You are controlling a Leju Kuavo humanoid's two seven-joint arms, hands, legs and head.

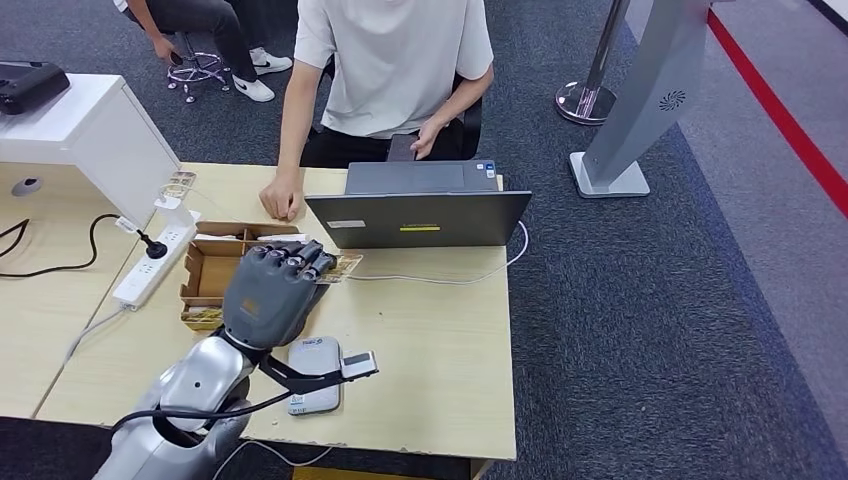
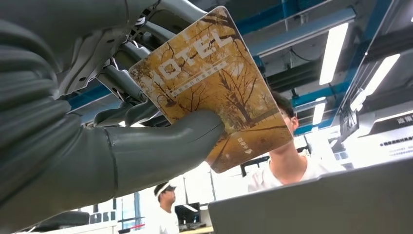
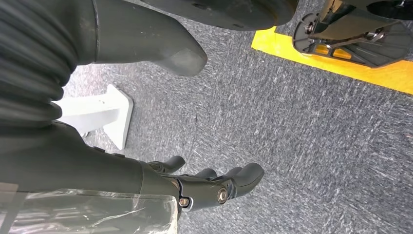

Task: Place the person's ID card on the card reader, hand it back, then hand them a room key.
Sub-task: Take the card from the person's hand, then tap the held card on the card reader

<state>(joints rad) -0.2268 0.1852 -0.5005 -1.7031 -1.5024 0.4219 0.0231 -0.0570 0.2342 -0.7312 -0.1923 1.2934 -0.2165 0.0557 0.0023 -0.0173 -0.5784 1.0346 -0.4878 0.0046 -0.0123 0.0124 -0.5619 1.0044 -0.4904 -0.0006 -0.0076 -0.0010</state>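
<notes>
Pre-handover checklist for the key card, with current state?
1. Key card gripped: ok, the left hand pinches it between thumb and fingers.
2. Right card: ok, it reads HOTEL, so it is the room key.
3. Person in place: ok, seated across the table behind the laptop.
4. Person ready to take it: not ok, one hand rests on the table and the other is by their lap, neither reaching out.
5. Path ahead: cannot tell whether the card clears the laptop lid.
6. Right hand out of the way: ok, hanging over the carpet, holding nothing.
</notes>
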